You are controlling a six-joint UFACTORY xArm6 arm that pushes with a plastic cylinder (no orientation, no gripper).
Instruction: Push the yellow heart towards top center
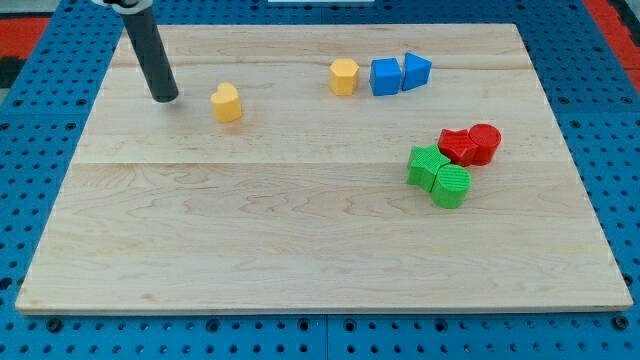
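The yellow heart [227,102] lies on the wooden board [300,240] in the upper left part of the view. My tip [165,98] rests on the board just left of the heart, with a small gap between them. The dark rod rises from it toward the view's top left. A yellow hexagon block [343,76] sits near the top center, to the right of the heart.
A blue cube [385,76] and a blue triangle [416,71] touch each other right of the yellow hexagon. Two red blocks [470,145] and two green blocks [439,177] cluster at the view's right. Blue pegboard surrounds the board.
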